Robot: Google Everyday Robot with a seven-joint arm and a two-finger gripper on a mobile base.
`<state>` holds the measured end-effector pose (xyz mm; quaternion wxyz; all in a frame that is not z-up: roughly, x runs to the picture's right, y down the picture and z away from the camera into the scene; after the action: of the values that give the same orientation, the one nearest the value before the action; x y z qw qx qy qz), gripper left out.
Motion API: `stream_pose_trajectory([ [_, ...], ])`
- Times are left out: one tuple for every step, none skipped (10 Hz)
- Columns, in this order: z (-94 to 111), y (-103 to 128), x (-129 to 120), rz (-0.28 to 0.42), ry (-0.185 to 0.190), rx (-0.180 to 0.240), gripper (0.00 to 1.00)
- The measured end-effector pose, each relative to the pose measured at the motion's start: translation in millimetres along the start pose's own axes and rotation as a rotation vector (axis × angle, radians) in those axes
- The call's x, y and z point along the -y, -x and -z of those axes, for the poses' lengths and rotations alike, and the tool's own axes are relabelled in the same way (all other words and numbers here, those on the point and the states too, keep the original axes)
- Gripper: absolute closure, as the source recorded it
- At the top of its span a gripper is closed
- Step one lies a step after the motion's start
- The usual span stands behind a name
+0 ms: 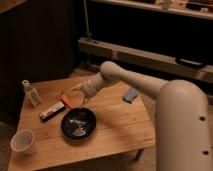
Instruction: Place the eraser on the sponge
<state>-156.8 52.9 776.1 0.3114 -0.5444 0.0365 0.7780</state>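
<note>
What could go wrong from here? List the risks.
1. The tool is right by the pan's orange handle. Reaching for the eraser beside it may knock the pan.
2. The sponge lies near the table edge, so a hard placement could push it off.

— Which furniture is standing here?
— A low table of pale wood planks. Behind it runs a long wooden ledge, and a thin metal post rises from it.
— And the walls?
— At the left is a dark brown panel; the back is almost black. The floor looks grey, speckled. The light is dim and warm.
</note>
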Motion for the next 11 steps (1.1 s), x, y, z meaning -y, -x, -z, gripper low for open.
stream_pose_trajectory([
  [3.0, -0.5, 3.5, 0.005, 0.011, 0.016, 0.35],
  [2.7, -1.5, 2.1, 0.008, 0.012, 0.017, 0.35],
  [0.8, -1.2, -0.7, 0.004, -0.004, 0.019, 0.35],
  [-3.1, -5.4, -8.3, -0.002, -0.013, 0.018, 0.35],
  [-7.7, -11.0, -21.9, -0.011, -0.017, 0.018, 0.35],
  [-14.8, -23.3, -46.6, -0.027, -0.018, 0.011, 0.35],
  [-16.4, -33.4, -60.7, -0.042, -0.017, 0.007, 0.35],
  [-18.4, -45.6, -69.7, -0.054, -0.017, 0.004, 0.35],
  [-24.2, -54.8, -77.3, -0.063, -0.032, 0.004, 0.35],
  [-33.5, -56.9, -81.1, -0.071, -0.056, 0.001, 0.35],
  [-43.6, -54.8, -82.7, -0.08, -0.084, -0.001, 0.35],
])
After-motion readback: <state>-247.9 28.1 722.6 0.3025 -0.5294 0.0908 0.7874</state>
